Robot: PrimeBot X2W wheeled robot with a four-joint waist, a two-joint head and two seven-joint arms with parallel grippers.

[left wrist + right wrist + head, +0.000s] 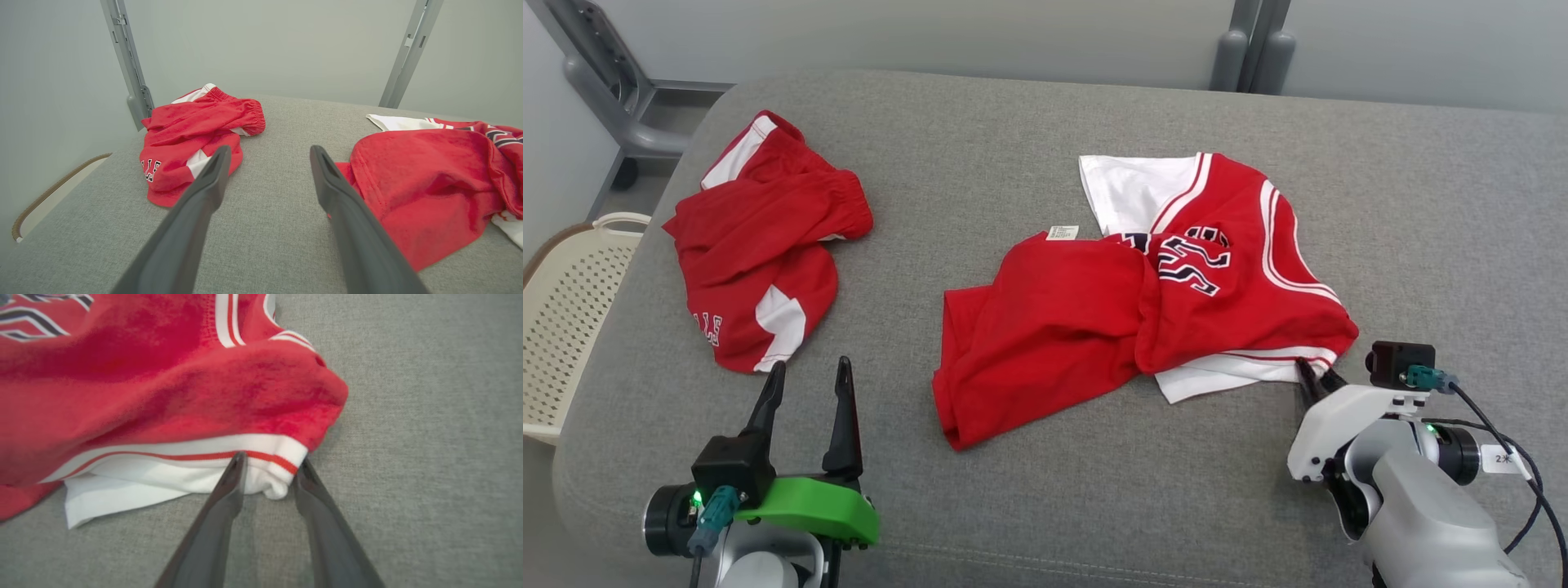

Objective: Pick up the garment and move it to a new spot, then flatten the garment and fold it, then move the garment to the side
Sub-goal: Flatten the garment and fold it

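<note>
The grey cloth-covered surface [1045, 114] runs wide, with rounded corners at its far left and near left; bare room lies along its near edge, to the right of the garment, and in a strip between the two red pieces. The garment [1225, 294], a red and white jersey, lies crumpled right of centre, well clear of every edge. Red shorts [760, 245] lie bunched near the left edge, above a perforated cream basket [564, 318] beside the surface. The left hand [810, 365] hovers spread wide, holding nothing, between shorts and jersey. The right hand [273, 462] sits low at the jersey's near right corner, fingers [220, 514] narrowed either side of the white hem [184, 447]; whether they pinch it cannot be told.
</note>
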